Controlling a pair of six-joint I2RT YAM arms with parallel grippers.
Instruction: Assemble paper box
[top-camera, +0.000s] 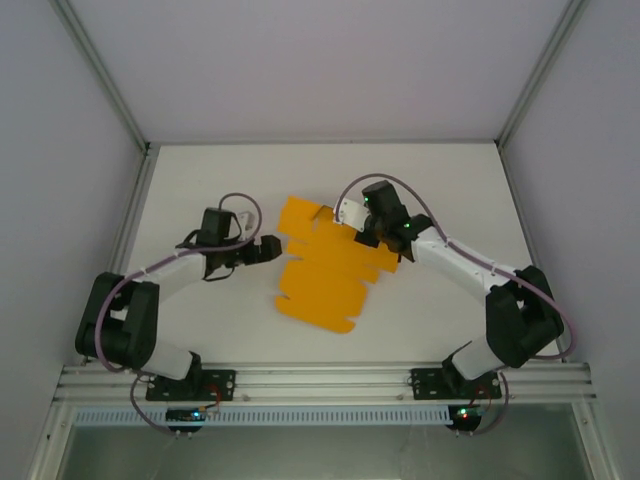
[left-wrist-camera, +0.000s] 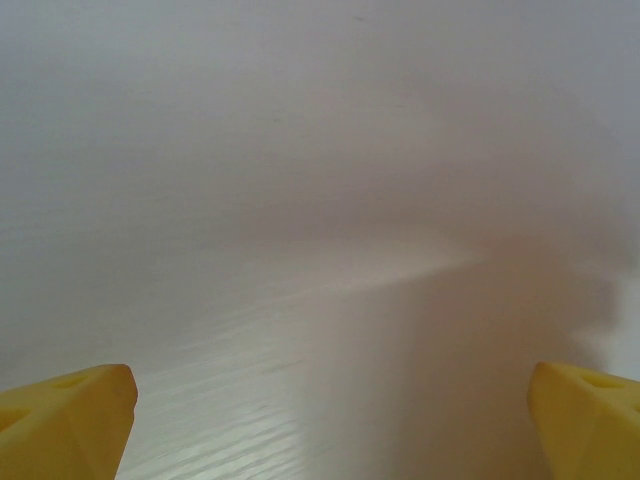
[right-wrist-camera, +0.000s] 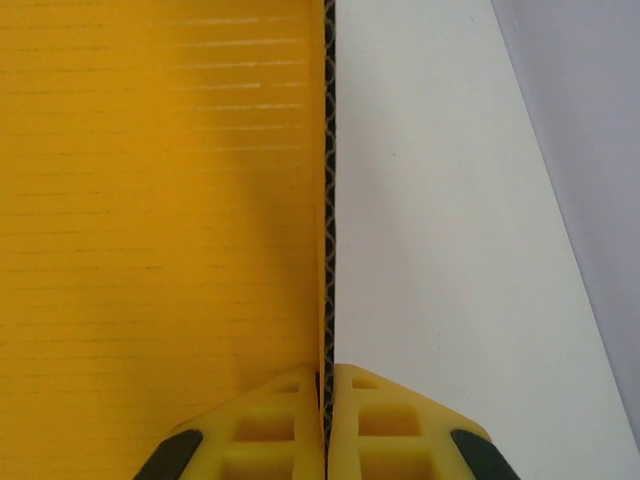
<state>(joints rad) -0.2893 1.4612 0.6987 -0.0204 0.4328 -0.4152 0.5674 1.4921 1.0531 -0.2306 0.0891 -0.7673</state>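
Observation:
The paper box (top-camera: 325, 275) lies as a flat orange-yellow die-cut sheet with flaps in the middle of the white table. My right gripper (top-camera: 366, 236) is at its far right edge, shut on a flap. In the right wrist view the yellow fingers (right-wrist-camera: 280, 430) pinch the corrugated edge of the paper box (right-wrist-camera: 160, 200), which stands on edge between them. My left gripper (top-camera: 268, 250) hovers just off the sheet's left edge, apart from it. Seen from the left wrist, its gripper (left-wrist-camera: 335, 420) is open wide, with bare table between the fingertips (left-wrist-camera: 70, 415).
White side walls and metal posts (top-camera: 100, 70) enclose the table (top-camera: 450, 180). An aluminium rail (top-camera: 320, 380) carrying both arm bases runs along the near edge. Bare table surface lies behind and to both sides of the sheet.

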